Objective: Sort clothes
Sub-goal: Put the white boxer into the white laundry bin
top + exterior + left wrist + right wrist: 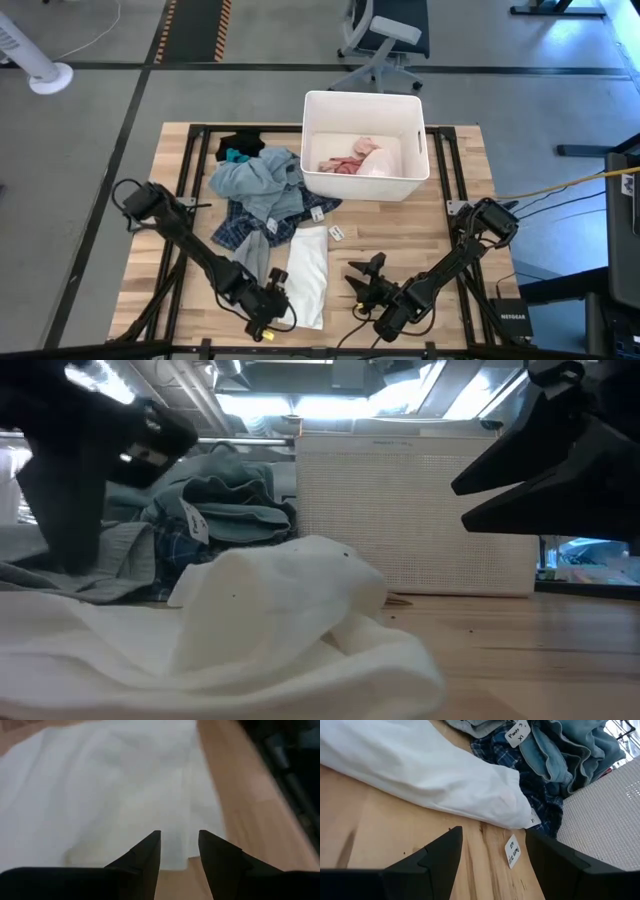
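Observation:
A white garment (pixel 308 270) lies flat on the table's near middle, reaching toward the near edge. My left gripper (pixel 272 312) is at its near left end; in the left wrist view its fingers (pixel 180 847) stand open by a narrow gap over the cloth's edge (pixel 175 862). My right gripper (pixel 362 276) waits open just right of the garment, its fingers (pixel 492 845) wide apart over bare wood. Behind them lies a pile: light blue-grey (pixel 260 180), dark plaid (pixel 245 225), teal (pixel 235 157) and black (pixel 240 145). A pink garment (pixel 350 160) lies in the white bin (pixel 365 188). My left gripper's fingertips (pixel 150 845) stand at the white garment's near edge, slanting down at it. I cannot tell whether they touch the cloth. The cloth's edge shows between the fingers.
Small white tags (pixel 337 232) lie on the wood between the pile and my right gripper. The bin stands at the table's far middle. Bare wood shows on the table's right half (pixel 440 240). An office chair (pixel 385 40) stands beyond the far edge.

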